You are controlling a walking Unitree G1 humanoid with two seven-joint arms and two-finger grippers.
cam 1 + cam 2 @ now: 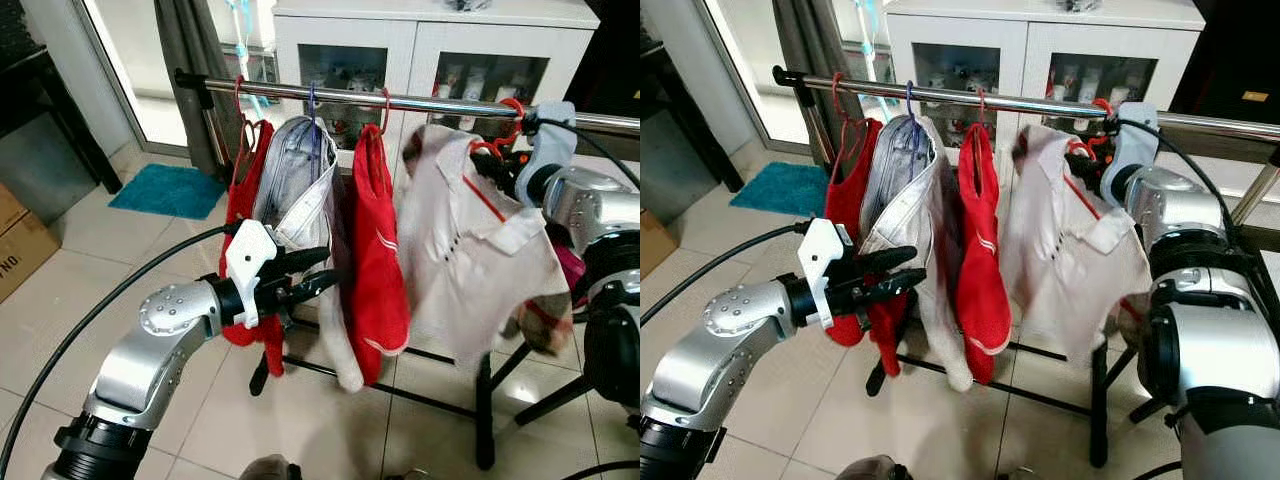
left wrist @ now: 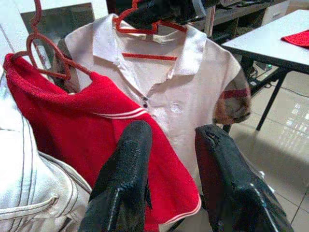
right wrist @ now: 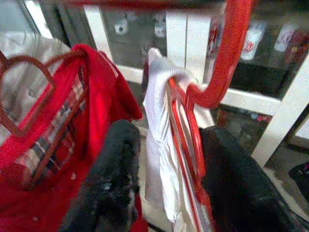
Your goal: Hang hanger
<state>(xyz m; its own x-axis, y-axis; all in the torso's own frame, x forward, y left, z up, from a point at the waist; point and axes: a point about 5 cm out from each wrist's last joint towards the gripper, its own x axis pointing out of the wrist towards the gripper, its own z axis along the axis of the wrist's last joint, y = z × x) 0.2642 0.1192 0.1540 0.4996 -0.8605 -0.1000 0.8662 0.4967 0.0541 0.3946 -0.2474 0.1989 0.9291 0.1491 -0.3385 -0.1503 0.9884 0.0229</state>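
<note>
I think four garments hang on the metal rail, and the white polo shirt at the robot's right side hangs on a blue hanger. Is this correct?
Not quite. The white polo shirt hangs on a red hanger, not a blue one; the right wrist view shows the red hook between the right gripper's fingers. The rest holds: four garments hang on the metal rail, and the polo is at the robot's right.

A home, by the look of it: a tiled floor (image 1: 90, 270), a white glass-door cabinet (image 1: 420, 50) with cups inside at the far side, a teal mat (image 1: 168, 190) and curtain (image 1: 195, 45) far left, and clothes drying on a rail (image 1: 400, 101).
</note>
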